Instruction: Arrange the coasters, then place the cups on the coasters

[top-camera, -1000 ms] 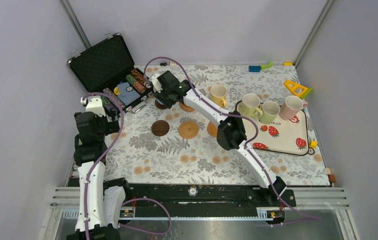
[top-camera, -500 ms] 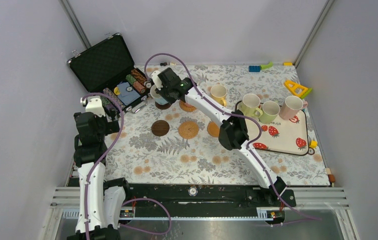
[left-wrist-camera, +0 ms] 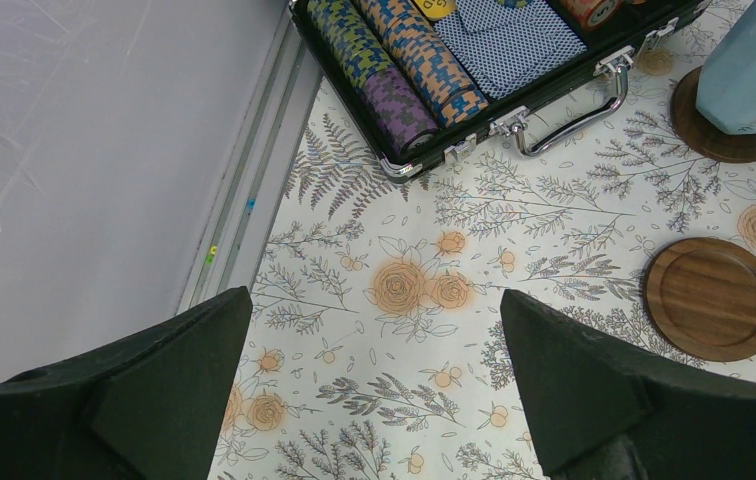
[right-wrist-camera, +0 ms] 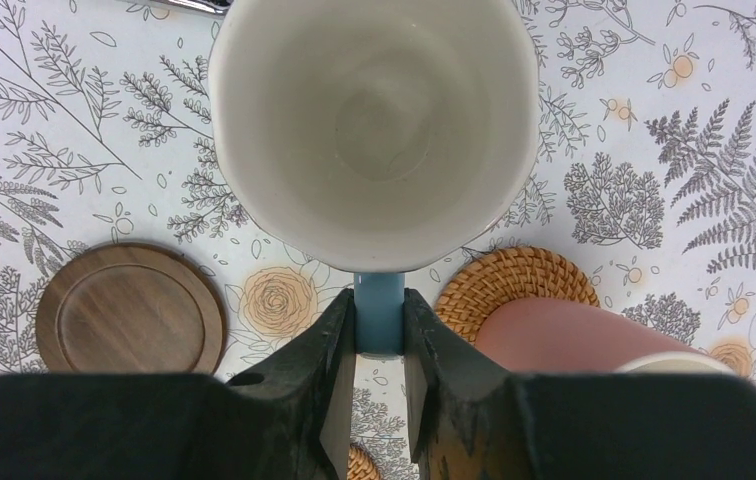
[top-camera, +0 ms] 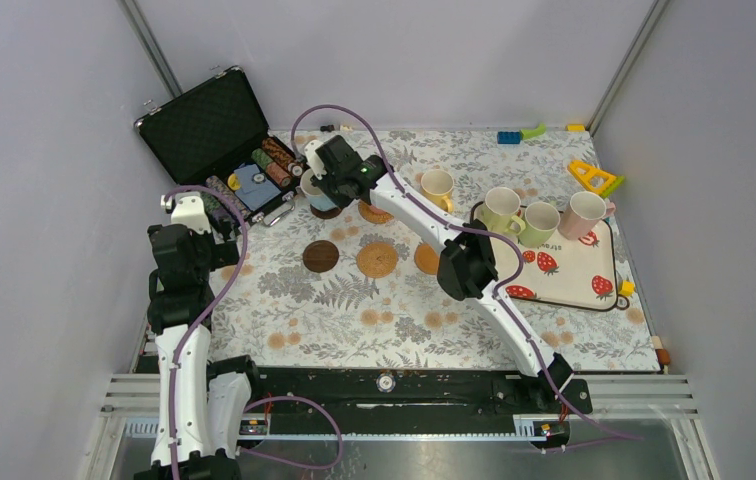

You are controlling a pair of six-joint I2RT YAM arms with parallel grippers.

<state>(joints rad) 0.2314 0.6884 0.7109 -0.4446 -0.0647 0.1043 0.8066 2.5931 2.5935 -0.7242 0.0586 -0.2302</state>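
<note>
My right gripper (right-wrist-camera: 379, 320) is shut on the handle of the blue cup (right-wrist-camera: 374, 130), seen at the far left of the cloth as the blue cup (top-camera: 311, 190). In the left wrist view the blue cup (left-wrist-camera: 754, 65) stands on a dark wood coaster (left-wrist-camera: 729, 135). A second dark wood coaster (top-camera: 320, 256) and a tan coaster (top-camera: 377, 260) lie bare nearer me. A pink cup (right-wrist-camera: 574, 335) sits on a woven coaster (right-wrist-camera: 514, 285) beside my right fingers. The yellow cup (top-camera: 437, 188) stands on the cloth. My left gripper (left-wrist-camera: 374, 390) hangs open over bare cloth.
An open black case of poker chips (top-camera: 244, 170) lies just left of the blue cup. The strawberry tray (top-camera: 574, 275) at the right holds a pale green cup (top-camera: 501, 210), a green cup (top-camera: 540, 223) and a light pink cup (top-camera: 584, 213). Toy bricks (top-camera: 594, 178) lie behind it.
My right gripper has risen slightly and closed its fingers on the blue cup's handle. The left arm has not moved.
</note>
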